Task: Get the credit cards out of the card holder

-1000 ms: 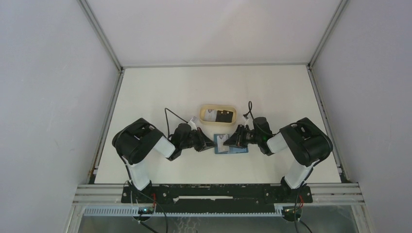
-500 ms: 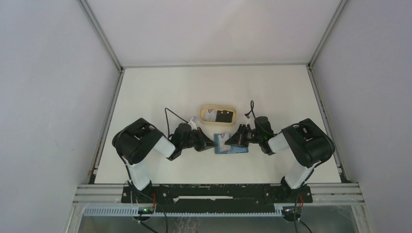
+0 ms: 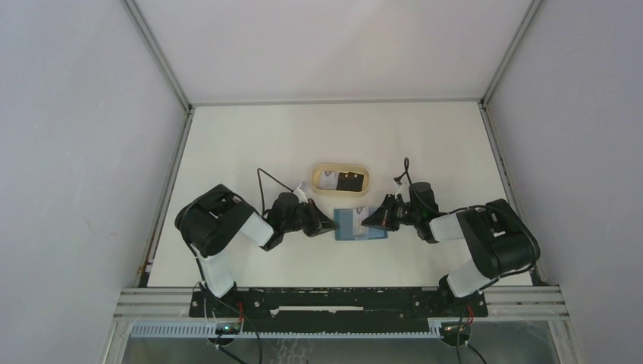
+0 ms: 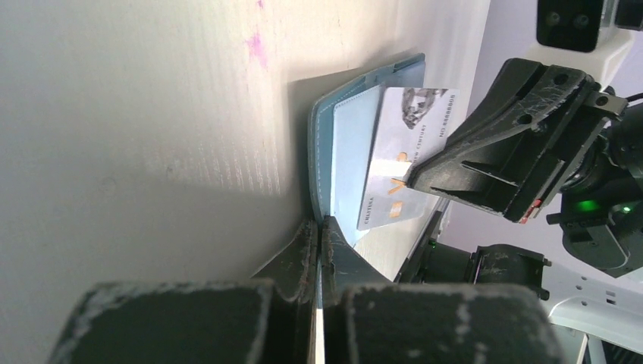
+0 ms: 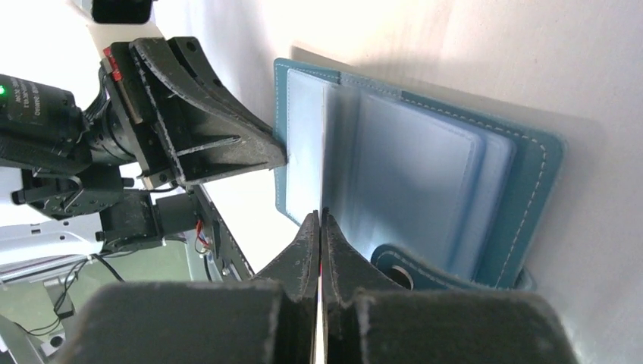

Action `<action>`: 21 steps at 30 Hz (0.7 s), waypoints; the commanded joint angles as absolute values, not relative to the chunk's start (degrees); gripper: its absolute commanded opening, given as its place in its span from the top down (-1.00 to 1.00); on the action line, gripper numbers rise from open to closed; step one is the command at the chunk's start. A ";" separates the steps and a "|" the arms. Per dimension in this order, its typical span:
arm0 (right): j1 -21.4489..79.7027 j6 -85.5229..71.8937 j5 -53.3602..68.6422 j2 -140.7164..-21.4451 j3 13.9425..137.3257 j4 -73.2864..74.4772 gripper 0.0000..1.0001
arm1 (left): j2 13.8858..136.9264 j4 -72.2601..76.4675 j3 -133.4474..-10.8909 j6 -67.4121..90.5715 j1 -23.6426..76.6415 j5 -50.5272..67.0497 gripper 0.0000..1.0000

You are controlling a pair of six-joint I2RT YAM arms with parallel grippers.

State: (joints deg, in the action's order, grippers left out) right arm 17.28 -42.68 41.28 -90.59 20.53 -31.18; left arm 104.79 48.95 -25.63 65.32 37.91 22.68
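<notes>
The teal card holder (image 3: 356, 227) lies open on the table between both arms, with lighter blue pockets (image 5: 425, 174) and a snap tab (image 5: 402, 265). My left gripper (image 3: 331, 224) is shut on the holder's left edge (image 4: 317, 174), its fingertips pinching the flap. My right gripper (image 3: 369, 221) is shut on a white credit card (image 4: 406, 152). That card sticks partly out of a pocket and shows edge-on as a thin line (image 5: 324, 152) in the right wrist view. Two more credit cards, one white (image 3: 327, 180) and one black (image 3: 349, 182), lie in the tan tray.
The tan oval tray (image 3: 341, 164) stands just behind the holder. A pink mark (image 4: 254, 42) is on the white table. Grey walls and metal frame rails enclose the table on the left, right and back.
My right gripper has shut on the white card and moved right, drawing the card further out of the holder. The right arm's elbow swung right. The left gripper has not moved.
</notes>
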 commanded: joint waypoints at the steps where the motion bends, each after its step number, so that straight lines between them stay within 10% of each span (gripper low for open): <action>1: 16.44 -40.83 42.09 -84.30 20.79 -28.32 1.00 | 106.18 40.25 -24.81 61.00 37.92 19.03 1.00; 21: 21.57 -34.06 33.22 -85.22 47.06 -10.56 1.00 | 90.72 22.99 -25.13 50.75 37.47 12.86 1.00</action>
State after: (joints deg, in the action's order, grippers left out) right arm 19.57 -36.86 35.79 -81.12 40.38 -12.99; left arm 95.57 36.42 -24.69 59.61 37.85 16.45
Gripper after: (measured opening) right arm 0.008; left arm 0.010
